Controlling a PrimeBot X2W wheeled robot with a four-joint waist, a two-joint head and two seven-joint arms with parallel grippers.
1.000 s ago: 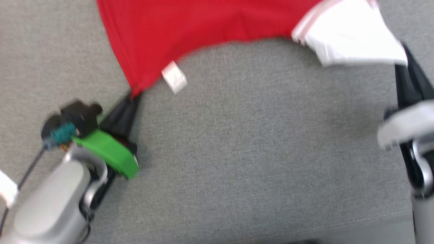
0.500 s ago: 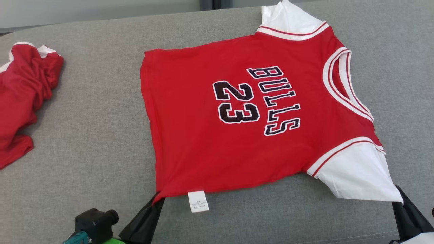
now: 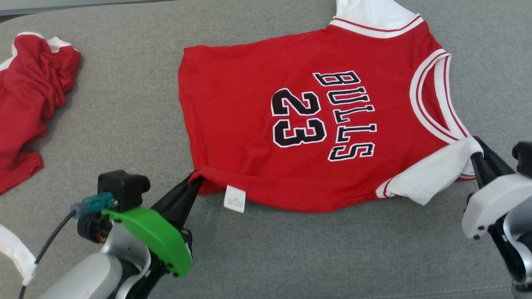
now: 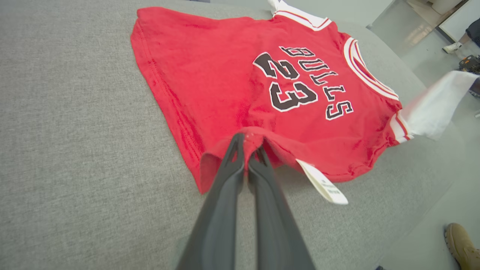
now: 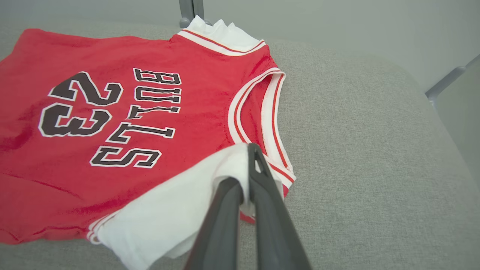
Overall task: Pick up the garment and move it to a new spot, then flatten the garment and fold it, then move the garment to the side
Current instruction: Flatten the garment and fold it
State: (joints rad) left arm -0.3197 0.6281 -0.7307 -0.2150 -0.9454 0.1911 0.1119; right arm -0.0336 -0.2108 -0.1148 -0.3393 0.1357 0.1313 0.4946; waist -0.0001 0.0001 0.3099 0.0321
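Head view: one red jersey with white sleeves [image 3: 257, 104] lies spread on the grey upholstered cushion [image 3: 291, 249], with one crumpled red garment [image 3: 29, 95] well apart on my left. My left gripper [image 3: 195, 180] clamps its near hem corner and my right gripper [image 3: 478, 151] the near white sleeve [image 3: 432, 174], both raised, I judge, to begin a fold. Left wrist view: two dark fingers [image 4: 225, 195] pinch the hem beside one white care label [image 4: 322, 183]; right wrist view: two fingers [image 5: 221, 225] closed on one of two sleeves.

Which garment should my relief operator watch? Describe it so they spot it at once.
On the grey upholstered surface, look to the middle, between the left pincer and right pincer. The jersey lies spread out, red with white sleeves. Unlike the crumpled red garment at the left, it shows BULLS 23 in black.
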